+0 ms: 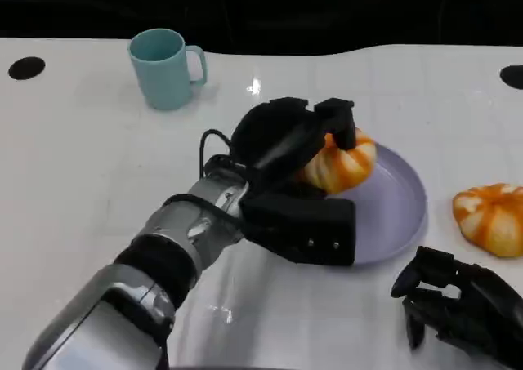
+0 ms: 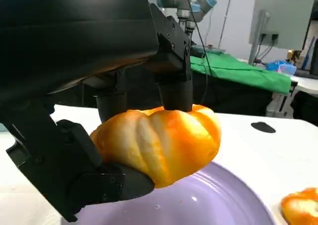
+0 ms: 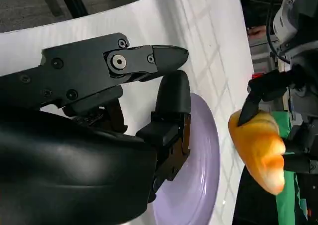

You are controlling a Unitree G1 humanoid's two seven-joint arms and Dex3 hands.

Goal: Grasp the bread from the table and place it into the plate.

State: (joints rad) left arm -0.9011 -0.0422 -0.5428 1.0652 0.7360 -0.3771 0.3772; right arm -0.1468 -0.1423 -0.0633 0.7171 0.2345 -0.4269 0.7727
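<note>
Right now the bread (image 1: 343, 164) is held in the left hand (image 1: 286, 145), fingers pressed on its top and a thumb cupped beneath it, and it hangs just over the left part of the purple plate (image 1: 400, 215). The left wrist view shows a sliver of space between the loaf's underside and the plate's surface, so I judge it is not set down yet.

To finish well, the hand should sink a little until the loaf rests on the plate, then spread its fingers slowly so nothing drags the bread back off the rim. Easing it slightly farther from the wrist, toward the plate's middle, would leave more margin.

A second bread (image 1: 490, 216) lies on the table beyond the plate's far side from this hand, just ahead of the right hand (image 1: 458, 300), which rests low on the table holding nothing, fingers loosely curled. A teal mug (image 1: 166, 66) stands well apart, ahead of the left arm.
</note>
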